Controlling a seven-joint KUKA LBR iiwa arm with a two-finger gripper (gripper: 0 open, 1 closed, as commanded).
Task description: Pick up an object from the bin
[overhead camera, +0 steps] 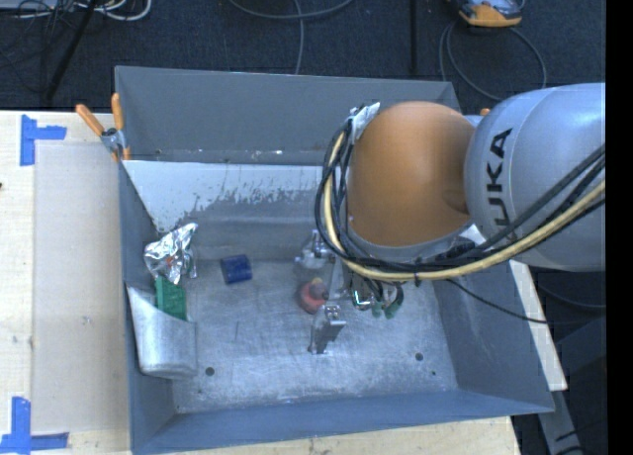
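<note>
Contents of the grey metal bin [287,384], as I saw them, listed from left to right.

1. Crumpled silver foil [170,250]: against the left wall, about halfway between the far and near sides.
2. Green flat piece [172,298]: just on the near side of the foil, close against it, with its lower end at the next item.
3. Pale grey bundle [163,342]: in the near left corner, lying along the left wall. I could not tell what kind of thing it was.
4. Small blue block [235,269]: on open floor to the right of the foil, apart from it.
5. Small red rounded thing [313,295]: near the middle of the floor, well to the right of the blue block and partly hidden by the metalwork above it.
6. Claw [319,292]: low over the floor and spread wide. One finger [315,250] stood on the far side of the red thing, the other on its near side, with the red thing in the gap between. I could not tell whether either finger touched it.
7. Arm, coming in from the right: an orange cover [410,171] ringed by looped cables [331,226], above the claw.
</note>
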